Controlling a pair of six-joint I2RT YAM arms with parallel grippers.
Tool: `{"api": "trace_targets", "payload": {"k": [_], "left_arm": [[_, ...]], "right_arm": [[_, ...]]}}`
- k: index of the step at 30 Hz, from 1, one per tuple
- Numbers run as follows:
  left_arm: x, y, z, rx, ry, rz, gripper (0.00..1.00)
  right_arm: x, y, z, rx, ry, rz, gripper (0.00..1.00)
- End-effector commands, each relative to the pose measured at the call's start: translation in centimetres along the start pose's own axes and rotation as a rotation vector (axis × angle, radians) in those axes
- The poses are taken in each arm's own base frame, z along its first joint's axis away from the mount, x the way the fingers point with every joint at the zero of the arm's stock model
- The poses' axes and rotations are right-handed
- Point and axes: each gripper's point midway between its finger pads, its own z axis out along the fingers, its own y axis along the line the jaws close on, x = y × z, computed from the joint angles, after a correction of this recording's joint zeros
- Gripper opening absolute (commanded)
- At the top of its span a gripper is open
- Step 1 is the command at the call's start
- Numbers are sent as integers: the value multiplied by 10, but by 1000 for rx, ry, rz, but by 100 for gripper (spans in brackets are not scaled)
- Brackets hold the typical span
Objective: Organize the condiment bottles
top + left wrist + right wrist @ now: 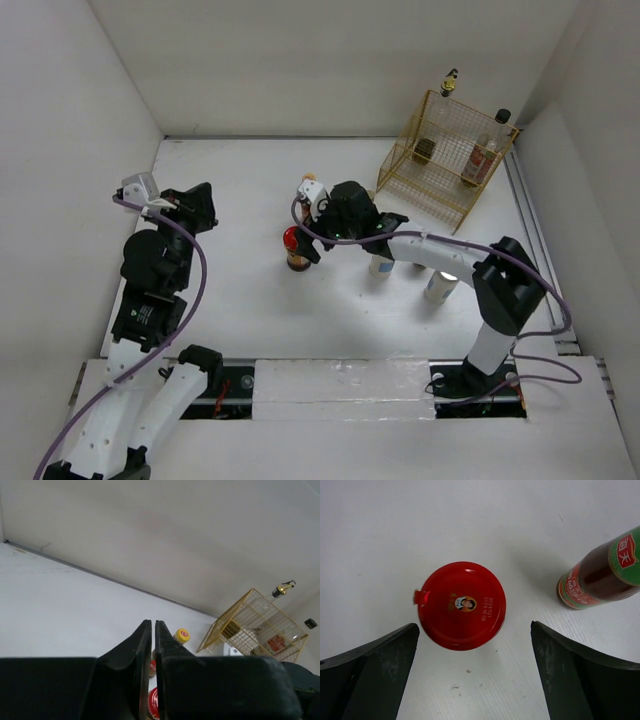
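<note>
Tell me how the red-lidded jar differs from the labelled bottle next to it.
The jar is wide and shows only its round red lid with a small portrait; the bottle is slimmer, showing dark contents and a green and red label. The jar sits between the open right tool's fingers; the bottle is outside them. Both are on the white table, neither gripped.

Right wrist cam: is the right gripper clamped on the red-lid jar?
No: the right gripper is open, its jaws spread wider than the red-lid jar.
</note>
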Motion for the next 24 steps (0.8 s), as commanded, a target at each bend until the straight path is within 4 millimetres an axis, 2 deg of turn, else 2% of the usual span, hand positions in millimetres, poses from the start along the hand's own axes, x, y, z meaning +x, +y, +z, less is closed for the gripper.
{"api": "trace_targets", "payload": {"k": [1, 3, 4, 5, 7, 12, 15, 17, 18, 19, 21, 22, 23, 24], "left_arm": [[-4, -7, 3, 25, -13, -1, 4], [-6, -9, 4, 38, -18, -3, 22], [-6, -9, 4, 38, -18, -3, 43], [-7, -8, 4, 30, -23, -4, 50], [-7, -8, 4, 30, -23, -4, 58], [-8, -10, 1, 42, -26, -6, 67], [-8, -12, 1, 51, -21, -6, 68], [-8, -12, 1, 52, -21, -6, 68], [-8, -12, 1, 52, -21, -6, 67], [-8, -12, 1, 52, -21, -6, 65], [-8, -12, 1, 52, -21, -6, 61], [-8, -12, 1, 52, -21, -6, 57], [-8, -11, -1, 56, -30, -8, 40], [-8, -13, -1, 64, -26, -8, 27]], "right_arm": [[-13, -7, 10, 35, -19, -20, 99], [-12, -13, 17, 54, -11, -27, 99], [-15, -9, 21, 47, -19, -34, 99], [-15, -9, 21, 47, -19, -34, 99], [-15, -3, 24, 9, -27, -36, 99], [-8, 1, 40, -14, -34, -31, 99], [-15, 7, 44, -32, -69, -37, 95], [-17, 5, 45, -22, -83, -32, 86], [-15, 11, 47, -31, -86, -37, 82], [-20, 12, 45, -30, -112, -30, 67], [-24, 19, 44, -48, -128, -28, 55], [-23, 23, 43, -46, -137, -34, 50], [-37, 23, 33, -33, -176, -44, 42], [-45, 24, 27, -31, -201, -51, 38]]}}
